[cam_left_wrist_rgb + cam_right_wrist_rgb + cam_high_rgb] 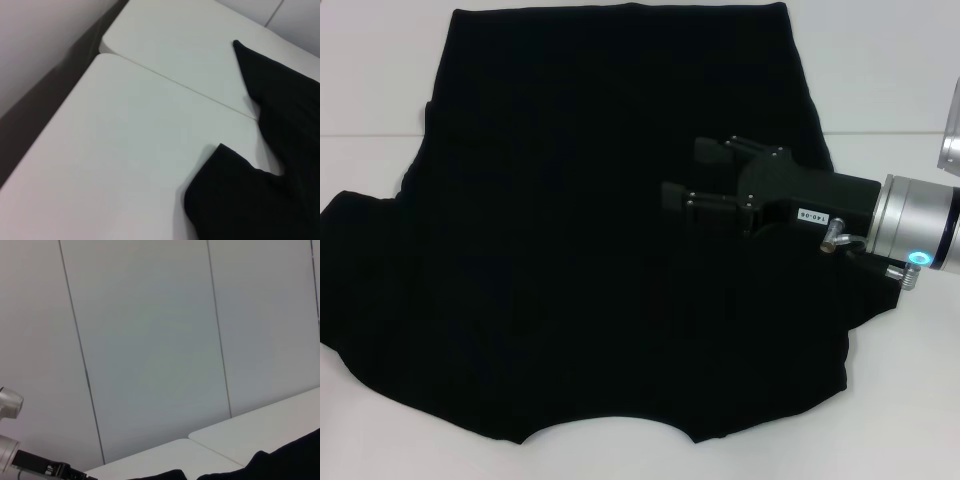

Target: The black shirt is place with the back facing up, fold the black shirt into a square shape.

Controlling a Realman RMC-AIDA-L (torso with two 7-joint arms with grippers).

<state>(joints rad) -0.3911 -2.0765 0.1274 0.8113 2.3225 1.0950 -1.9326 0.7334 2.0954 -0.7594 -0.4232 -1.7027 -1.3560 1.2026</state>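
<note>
The black shirt (pixel 570 230) lies spread on the white table (pixel 370 70), plain side up, hem at the far side and neck opening at the near edge. One sleeve (pixel 360 260) spreads out to the left. My right gripper (pixel 692 172) hovers well above the shirt's right half, fingers pointing left and open, holding nothing. The left wrist view shows the left sleeve (pixel 240 200) and the shirt's side edge (pixel 285 100). Part of the left arm's black gripper body (pixel 42 469) shows at the edge of the right wrist view, off the table's left side.
A seam (pixel 380 135) runs across the table where two tops meet; it also shows in the left wrist view (pixel 180 85). The table's left edge (pixel 60 110) drops to a dark floor. A panelled white wall (pixel 150 340) stands behind.
</note>
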